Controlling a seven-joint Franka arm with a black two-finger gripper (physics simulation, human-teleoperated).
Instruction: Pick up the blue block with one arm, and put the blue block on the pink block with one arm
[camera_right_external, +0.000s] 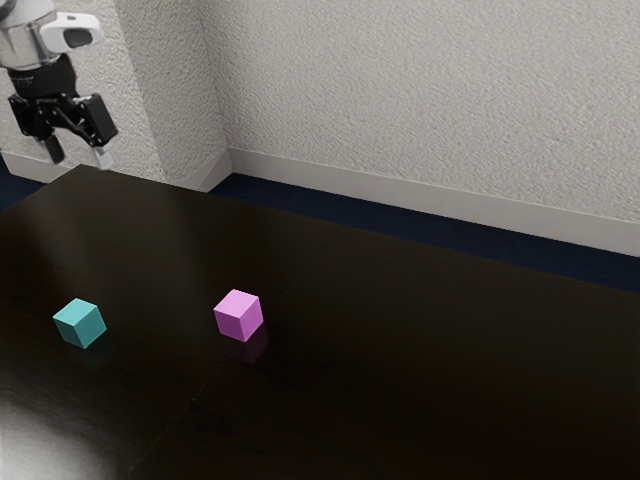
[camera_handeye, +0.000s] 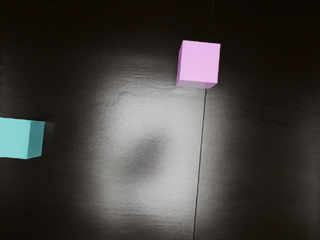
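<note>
A teal-blue block (camera_right_external: 79, 322) rests on the dark table near the exterior view's left. A pink block (camera_right_external: 238, 315) sits on the table to its right, well apart from it. My gripper (camera_right_external: 76, 153) hangs high above the table's far left corner, open, with nothing between its fingers. From the hand's camera I look straight down on both: the blue block (camera_handeye: 20, 138) at the picture's edge and the pink block (camera_handeye: 198, 64), with bare table between them.
The dark glossy table (camera_right_external: 400, 380) spreads wide to the exterior view's right of the blocks. A seam (camera_handeye: 200, 165) runs across the tabletop beside the pink block. A white wall with a baseboard (camera_right_external: 430, 195) stands behind the table.
</note>
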